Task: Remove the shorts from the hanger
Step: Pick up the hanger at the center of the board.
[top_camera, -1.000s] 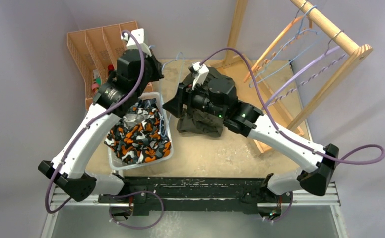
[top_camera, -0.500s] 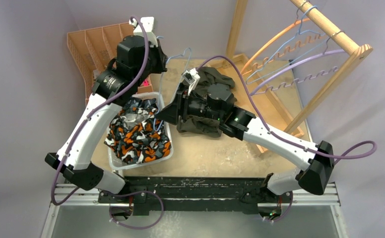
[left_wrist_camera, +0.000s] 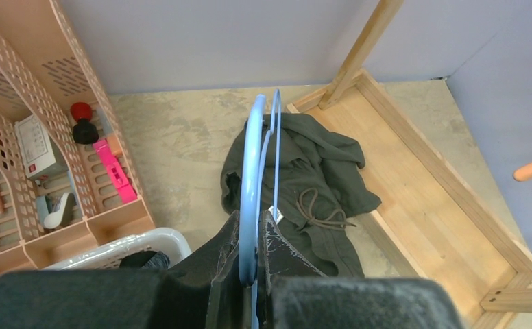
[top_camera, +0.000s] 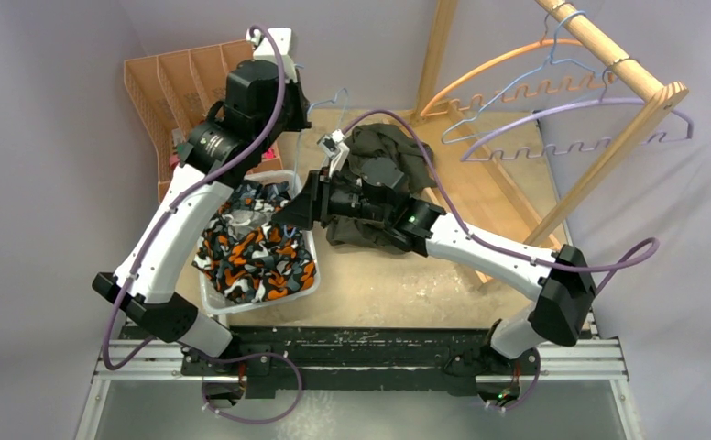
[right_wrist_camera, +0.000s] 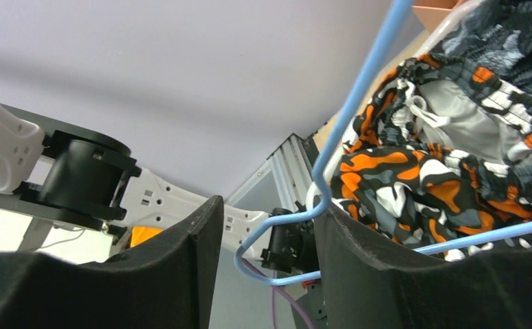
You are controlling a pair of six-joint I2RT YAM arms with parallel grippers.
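The olive green shorts (top_camera: 381, 158) with a drawstring lie crumpled on the table; they also show in the left wrist view (left_wrist_camera: 311, 178). My left gripper (top_camera: 283, 108) is raised behind the basket and is shut on a light blue hanger (left_wrist_camera: 252, 164), whose hook (top_camera: 337, 93) points right. My right gripper (top_camera: 292, 211) is open over the basket edge, and the hanger's bare corner (right_wrist_camera: 287, 223) lies between its fingers without being pinched. The orange-black-white camouflage shorts (top_camera: 256, 257) fill the white basket (top_camera: 213, 300), with dark blue-grey camouflage fabric (right_wrist_camera: 517, 27) beside them. Plain black shorts are not clearly visible.
A tan slotted organizer (top_camera: 164, 87) with small items stands at the back left. A wooden rack (top_camera: 608, 46) at the right carries orange, blue and purple hangers (top_camera: 563, 101); its wooden base frame (left_wrist_camera: 448, 205) lies right of the olive shorts.
My right gripper has moved a little further left over the basket edge. My left arm has lifted the hanger up and back. The rack's hangers have swung.
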